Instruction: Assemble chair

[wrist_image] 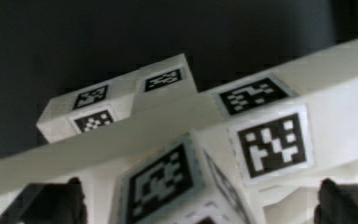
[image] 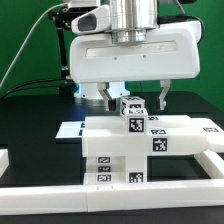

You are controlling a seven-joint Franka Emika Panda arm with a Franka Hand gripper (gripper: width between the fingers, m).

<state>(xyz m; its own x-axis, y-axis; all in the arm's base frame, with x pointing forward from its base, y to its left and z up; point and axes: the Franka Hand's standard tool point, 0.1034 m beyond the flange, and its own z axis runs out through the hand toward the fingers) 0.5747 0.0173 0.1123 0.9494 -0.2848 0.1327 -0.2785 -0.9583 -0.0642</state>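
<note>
The chair parts point(image: 112, 152) are matte white blocks with black-and-white tags, stacked together at the table's front centre. A small tagged piece point(image: 130, 106) stands on top of the stack. My gripper point(image: 137, 98) hangs right over it, open, one finger on each side of the small piece and not closed on it. In the wrist view the gripper point(wrist_image: 190, 205) shows dark fingertips point(wrist_image: 44, 203) wide apart at the edges. A tagged corner of the chair parts point(wrist_image: 179, 178) lies between them, and more tagged white faces point(wrist_image: 268, 128) lie beyond.
The flat marker board point(image: 72, 129) lies on the black table behind the stack and reaches toward the exterior view's left. A low white rail point(image: 90, 198) borders the table in front and at the right point(image: 214, 152).
</note>
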